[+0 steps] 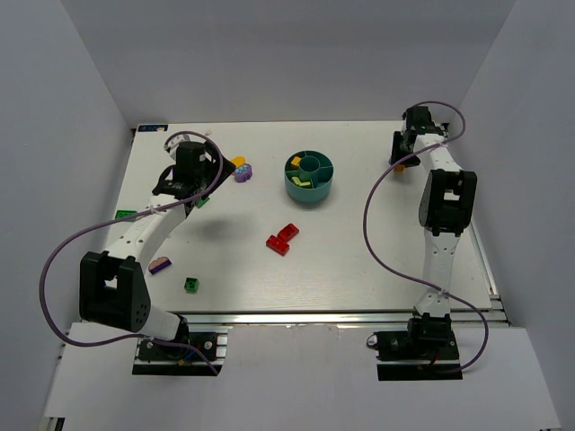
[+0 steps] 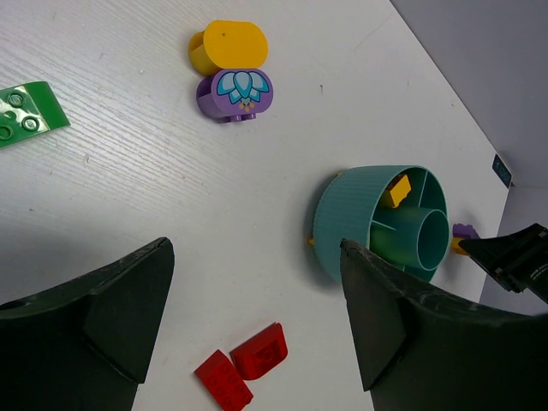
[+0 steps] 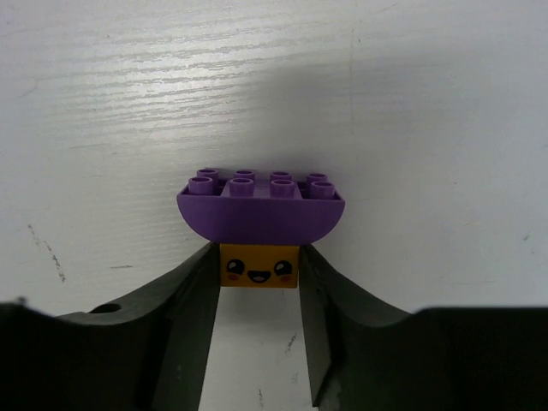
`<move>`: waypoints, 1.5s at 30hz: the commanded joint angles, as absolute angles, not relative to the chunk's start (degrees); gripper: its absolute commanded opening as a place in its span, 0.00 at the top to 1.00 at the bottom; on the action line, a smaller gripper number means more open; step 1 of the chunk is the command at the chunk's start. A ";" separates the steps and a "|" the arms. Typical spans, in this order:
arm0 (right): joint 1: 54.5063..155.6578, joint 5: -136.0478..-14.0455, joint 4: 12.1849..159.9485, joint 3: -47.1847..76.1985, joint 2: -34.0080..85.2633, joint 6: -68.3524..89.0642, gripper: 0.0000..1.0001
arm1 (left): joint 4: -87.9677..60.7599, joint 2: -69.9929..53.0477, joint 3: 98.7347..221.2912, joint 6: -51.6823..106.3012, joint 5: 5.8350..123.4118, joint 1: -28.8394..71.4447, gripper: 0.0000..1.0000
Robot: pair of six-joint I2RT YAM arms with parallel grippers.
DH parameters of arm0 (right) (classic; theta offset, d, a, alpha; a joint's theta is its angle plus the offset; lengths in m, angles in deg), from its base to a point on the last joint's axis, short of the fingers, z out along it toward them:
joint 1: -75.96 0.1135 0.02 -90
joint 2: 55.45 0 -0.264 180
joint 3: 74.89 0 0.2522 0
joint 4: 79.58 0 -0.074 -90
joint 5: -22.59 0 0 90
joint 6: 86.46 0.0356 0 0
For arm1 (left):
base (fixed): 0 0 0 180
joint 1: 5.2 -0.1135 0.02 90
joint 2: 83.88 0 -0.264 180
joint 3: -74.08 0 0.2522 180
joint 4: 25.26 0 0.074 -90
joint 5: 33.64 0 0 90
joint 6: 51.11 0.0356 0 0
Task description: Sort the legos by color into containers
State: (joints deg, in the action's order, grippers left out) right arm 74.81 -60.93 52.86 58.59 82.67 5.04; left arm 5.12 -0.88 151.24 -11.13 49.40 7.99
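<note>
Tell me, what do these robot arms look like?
Both the left arm and right arm have white links and chunky black joints. A thin purple cable loops alongside each. The fingers are matte black wedges.

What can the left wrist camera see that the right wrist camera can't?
Only left wrist: the round teal plastic dish, two red wedge bricks, a yellow rounded brick, a purple flower-printed brick and a green flat plate. Only right wrist: the smiley face on an orange brick clamped in the right pincer, under a purple curved studded brick. Both: the white table, and those two bricks, tiny beyond the dish.
</note>
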 commanded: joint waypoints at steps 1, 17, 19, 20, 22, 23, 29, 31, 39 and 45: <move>74.37 -60.64 50.98 61.74 82.97 3.89 0.57 | 3.97 -3.72 151.12 -11.38 49.42 7.64 0.12; 73.41 -76.26 58.33 52.62 73.43 -3.20 1.00 | -5.86 -1.00 151.47 -9.28 61.97 8.95 0.13; 73.23 -83.29 61.42 46.58 69.72 -6.02 1.00 | -7.10 1.45 153.49 -8.66 66.02 10.87 0.13; 73.14 -86.19 64.22 44.62 65.96 -9.26 1.00 | -7.80 2.42 154.28 -8.22 67.16 11.58 0.13; 73.14 -92.96 66.52 39.45 62.43 -12.00 1.00 | -8.60 4.18 157.00 -7.96 70.59 13.60 0.13; 73.14 -97.51 68.01 38.03 59.28 -14.54 1.00 | -9.21 5.84 157.88 -7.96 72.69 14.05 0.13; 73.23 -114.14 68.56 31.08 49.16 -23.16 1.00 | -12.98 10.77 163.69 -9.01 78.68 17.39 0.13; 74.02 -120.04 65.49 30.54 47.21 -29.20 1.00 | -13.96 11.57 165.18 -9.45 80.78 18.09 0.13; 82.09 -127.26 47.91 31.51 40.79 -52.17 1.00 | -20.11 13.42 166.42 -9.89 85.71 21.25 0.13; 86.67 -125.95 43.08 30.98 39.38 -56.92 1.00 | -23.28 12.28 165.19 -9.80 87.03 23.45 0.13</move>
